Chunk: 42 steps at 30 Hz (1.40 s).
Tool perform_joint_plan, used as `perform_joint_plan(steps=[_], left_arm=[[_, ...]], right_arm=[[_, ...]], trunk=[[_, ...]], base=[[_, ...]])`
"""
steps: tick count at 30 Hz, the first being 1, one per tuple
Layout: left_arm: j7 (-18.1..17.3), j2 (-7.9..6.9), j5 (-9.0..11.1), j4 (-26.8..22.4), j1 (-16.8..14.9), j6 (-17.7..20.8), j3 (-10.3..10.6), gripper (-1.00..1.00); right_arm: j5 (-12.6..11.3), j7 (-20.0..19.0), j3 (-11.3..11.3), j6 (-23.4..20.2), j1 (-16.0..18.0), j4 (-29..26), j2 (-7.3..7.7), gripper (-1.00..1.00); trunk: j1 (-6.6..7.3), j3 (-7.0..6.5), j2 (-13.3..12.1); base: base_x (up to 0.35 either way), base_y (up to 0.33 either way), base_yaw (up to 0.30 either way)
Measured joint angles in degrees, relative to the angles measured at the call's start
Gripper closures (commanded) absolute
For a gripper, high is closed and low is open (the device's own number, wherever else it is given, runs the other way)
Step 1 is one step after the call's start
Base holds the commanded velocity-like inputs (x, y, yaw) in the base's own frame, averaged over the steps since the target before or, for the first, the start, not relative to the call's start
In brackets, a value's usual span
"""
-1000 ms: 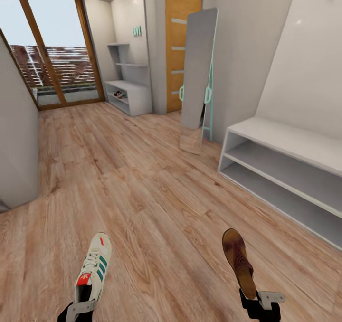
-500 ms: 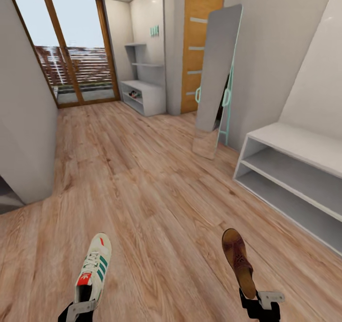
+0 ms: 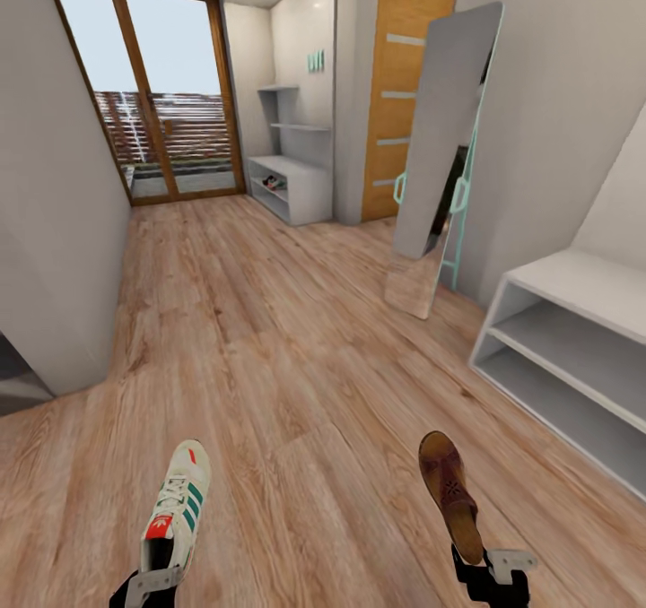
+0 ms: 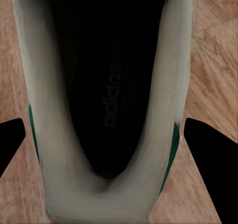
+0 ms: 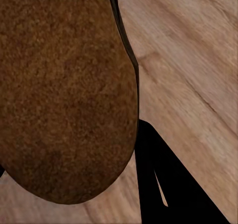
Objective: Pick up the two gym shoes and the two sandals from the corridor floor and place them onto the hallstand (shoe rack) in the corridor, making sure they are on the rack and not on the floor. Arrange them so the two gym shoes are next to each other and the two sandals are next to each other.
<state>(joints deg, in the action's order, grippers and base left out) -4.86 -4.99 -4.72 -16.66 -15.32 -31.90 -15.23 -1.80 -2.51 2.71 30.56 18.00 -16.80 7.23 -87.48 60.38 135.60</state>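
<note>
One gym shoe (image 3: 178, 506) and one sandal (image 3: 450, 495) show over the corridor floor (image 3: 296, 366), with two grey shelf units, the hallstand (image 3: 292, 173) beyond the leaning mirror (image 3: 441, 155) and a low bench (image 3: 574, 357) nearer than it.

The whole view is being turned to the left: the hallstand (image 3: 292, 182), mirror (image 3: 444, 142) and grey bench (image 3: 574, 357) are being shifted right.

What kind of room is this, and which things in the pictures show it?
Most likely a home corridor or entrance hall: a long wood-plank floor, a hallstand with wall shelves by a wooden door, and a standing mirror leaning against the wall.
</note>
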Motion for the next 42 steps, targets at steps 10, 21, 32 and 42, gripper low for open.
perform_joint_plan(steps=[10, 21, 32, 42], left_arm=[[0.0, -0.01, -0.01, 0.0, 0.0, 0.0, 0.01, 1.0], [0.02, -0.01, 0.0, 0.17, 0.0, 0.0, 0.0, 1.0], [0.01, 0.0, 0.0, 0.7, 0.0, 0.0, 0.01, 1.0], [-0.01, 0.02, 0.0, 0.7, 0.0, 0.0, 0.0, 1.0]], right_arm=[[0.15, -0.03, -0.02, 0.0, 0.0, 0.03, 0.02, 1.0], [0.24, -0.16, -0.11, 0.0, 0.0, 0.17, 0.06, 1.0], [0.23, -0.08, -0.12, 0.0, 0.0, 0.84, 0.01, 1.0], [0.24, -0.08, -0.12, 0.0, 0.0, 0.88, -0.01, 1.0]], trunk=[[0.0, -0.6, 0.0], [0.0, -1.27, 0.0], [0.0, -1.97, 0.0], [0.0, -2.62, 0.0]], base=[[0.34, 0.0, 0.211], [0.34, 0.0, 0.211], [0.34, 0.0, 0.207], [0.34, 0.0, 0.205]])
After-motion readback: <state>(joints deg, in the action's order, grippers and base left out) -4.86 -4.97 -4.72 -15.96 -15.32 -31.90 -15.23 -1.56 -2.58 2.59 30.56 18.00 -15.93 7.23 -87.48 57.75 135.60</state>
